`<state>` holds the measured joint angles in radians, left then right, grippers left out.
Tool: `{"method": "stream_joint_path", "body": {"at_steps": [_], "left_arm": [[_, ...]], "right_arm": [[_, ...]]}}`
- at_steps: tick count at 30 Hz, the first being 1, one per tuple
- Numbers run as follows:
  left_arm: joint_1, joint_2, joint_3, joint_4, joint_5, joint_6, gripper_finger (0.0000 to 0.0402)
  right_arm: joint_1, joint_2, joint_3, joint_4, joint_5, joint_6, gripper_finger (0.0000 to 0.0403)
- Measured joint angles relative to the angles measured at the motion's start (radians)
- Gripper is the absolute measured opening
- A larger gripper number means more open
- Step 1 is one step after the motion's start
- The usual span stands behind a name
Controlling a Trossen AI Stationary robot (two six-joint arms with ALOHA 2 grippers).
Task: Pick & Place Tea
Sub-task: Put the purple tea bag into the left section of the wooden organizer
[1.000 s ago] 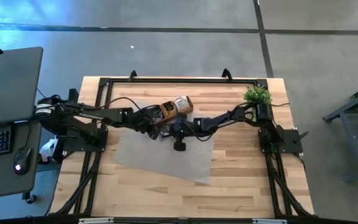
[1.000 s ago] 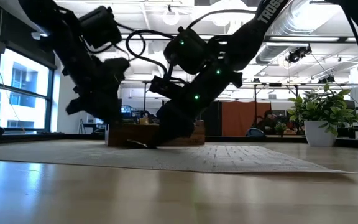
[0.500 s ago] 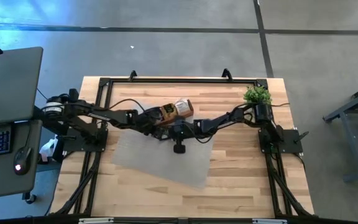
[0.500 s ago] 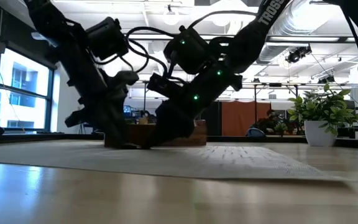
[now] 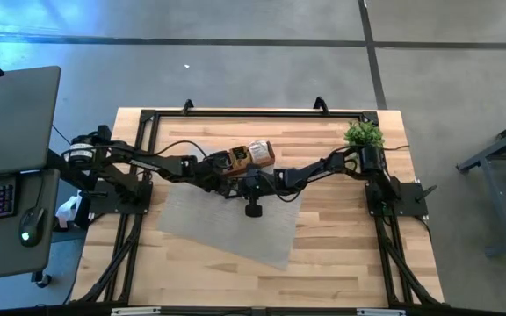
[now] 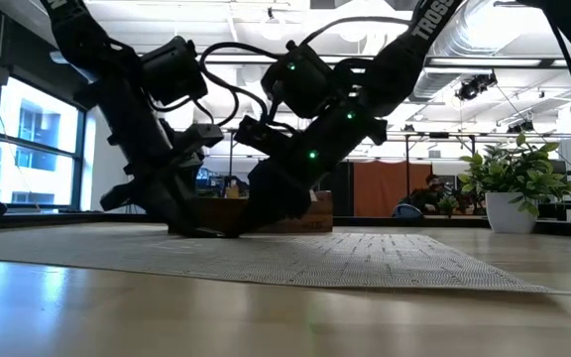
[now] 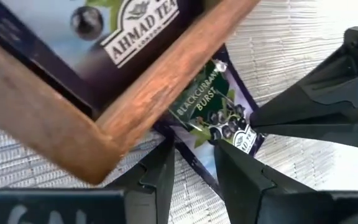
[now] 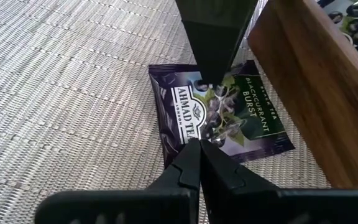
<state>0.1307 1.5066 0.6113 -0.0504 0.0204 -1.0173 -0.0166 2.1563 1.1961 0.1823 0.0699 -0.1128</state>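
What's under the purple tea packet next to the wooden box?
The purple tea packet lies flat on the grey woven mat. No edge is tucked under the wooden box.

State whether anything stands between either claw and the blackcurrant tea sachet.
Nothing visible does. The sachet lies flat on the woven mat beside the wooden tray; the shut right claw and left claw both reach it.
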Motion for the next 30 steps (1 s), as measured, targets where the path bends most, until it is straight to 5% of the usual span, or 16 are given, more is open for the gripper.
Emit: {"method": "stream_joint_path", "body": {"at_steps": [10,21,30], "left_arm": [[0.000,0.022,0.000,0.057,0.000,0.039,0.0105],[-0.001,0.022,0.001,0.057,-0.015,0.202,0.0005],[-0.035,0.022,0.001,0.068,-0.058,0.254,0.0003]], "right_arm": [[-0.001,0.000,0.000,0.005,-0.015,0.000,0.0001],[-0.001,0.000,0.000,0.008,-0.017,0.000,0.0000],[0.000,-0.020,-0.002,0.000,-0.020,0.002,0.0000]]}}
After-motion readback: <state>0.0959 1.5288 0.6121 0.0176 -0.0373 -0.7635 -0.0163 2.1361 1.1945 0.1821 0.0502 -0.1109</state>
